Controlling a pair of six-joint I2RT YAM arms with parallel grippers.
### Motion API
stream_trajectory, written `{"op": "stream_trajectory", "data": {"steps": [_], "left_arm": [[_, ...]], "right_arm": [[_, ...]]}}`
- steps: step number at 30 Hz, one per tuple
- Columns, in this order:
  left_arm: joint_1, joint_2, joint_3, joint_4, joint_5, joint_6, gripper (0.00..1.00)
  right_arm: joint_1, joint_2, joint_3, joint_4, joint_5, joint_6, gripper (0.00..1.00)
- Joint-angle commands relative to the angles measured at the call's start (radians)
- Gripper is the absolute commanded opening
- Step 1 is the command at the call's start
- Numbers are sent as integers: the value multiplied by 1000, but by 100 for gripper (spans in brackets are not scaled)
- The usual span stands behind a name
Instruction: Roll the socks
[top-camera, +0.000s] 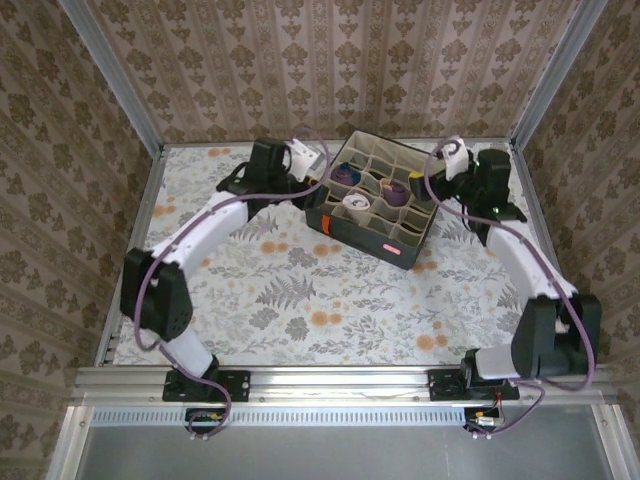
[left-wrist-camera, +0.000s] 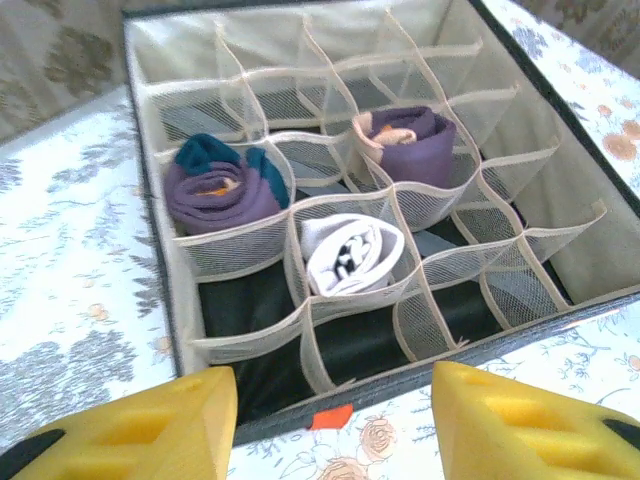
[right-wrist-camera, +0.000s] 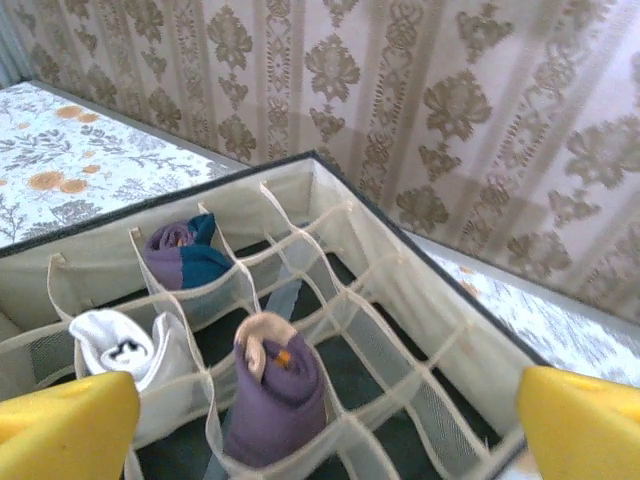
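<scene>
socks rolled and in their cells, both my grippers empty

top view: the grey box (top-camera: 375, 245) sits far on the table, right of centre, with my left gripper (top-camera: 312, 165) at its left side and my right gripper (top-camera: 422, 185) at its right side. left wrist view: my yellow fingers (left-wrist-camera: 190, 410) stand partly apart with nothing between them, just short of the box's near wall; the purple and teal sock (left-wrist-camera: 215, 190), the white sock (left-wrist-camera: 350, 255) and the purple tan-heeled sock (left-wrist-camera: 410, 145) each sit rolled in a separate cell. right wrist view: my right fingers (right-wrist-camera: 70, 420) are spread wide and empty above the box rim, with the same three rolls below. i judge the rolling done, since no loose sock shows on the table; what's left is drawing both arms away.
</scene>
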Motion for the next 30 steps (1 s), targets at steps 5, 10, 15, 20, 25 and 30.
{"op": "stream_trajectory", "data": {"steps": [5,10,15,20,25,30], "left_arm": [[116,-205,-309,114,-79,-55,53],[158,-390,-522,175,-211,-34,65],[178,-581,-753,295,-377,-9,90],[185,-771,-975,471,-498,35,100],[188,-867,-1124,610,-599,59,100],[237,-788,-1228,836,-643,36,100]], "right_arm": [[-2,-364,-285,-37,192,79,100],[-1,-565,-432,-77,377,148,100],[-2,-647,-598,-49,427,206,100],[-2,-684,-754,134,463,319,100],[-2,-613,-849,399,496,328,100],[-2,-388,-847,644,490,334,100]]}}
